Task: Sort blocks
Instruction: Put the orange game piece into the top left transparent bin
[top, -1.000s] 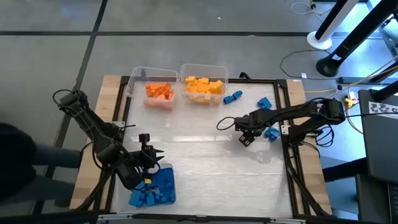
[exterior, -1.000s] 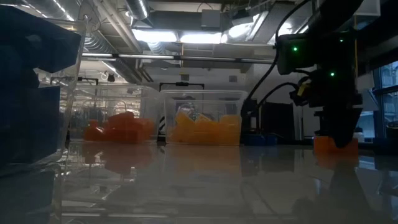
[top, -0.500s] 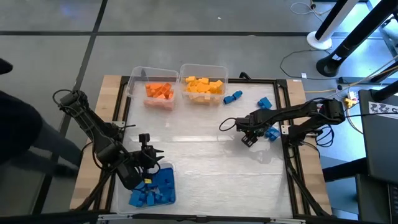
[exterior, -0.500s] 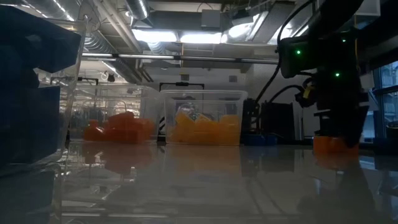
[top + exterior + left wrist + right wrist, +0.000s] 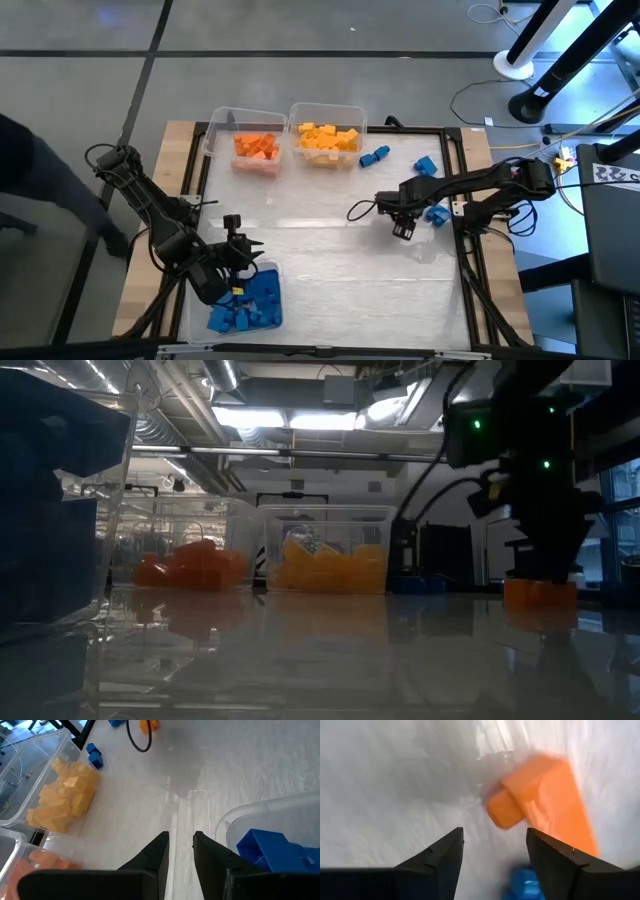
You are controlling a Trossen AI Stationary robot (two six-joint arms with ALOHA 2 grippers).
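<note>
table [image 5: 340, 270]: white top, smooth, semi-glossy; low view shows mirror-like reflections of bins and bricks on it. edge strips [image 5: 180, 140] look like pale bare wood, matt. frame rails [image 5: 470, 270] dark, matt, metal-like. bins [image 5: 246, 118]: clear hard plastic, glossy, thin walls catching light. blocks [image 5: 325, 140]: moulded plastic, smooth, slight sheen; orange block [image 5: 545, 800] shows even, unmarked faces. left gripper [image 5: 180, 851] and right gripper [image 5: 492, 855]: fingers dark, matt, plastic-looking. cables [image 5: 480, 95] black, rubbery. floor [image 5: 300, 25] grey, smooth, dull.
</note>
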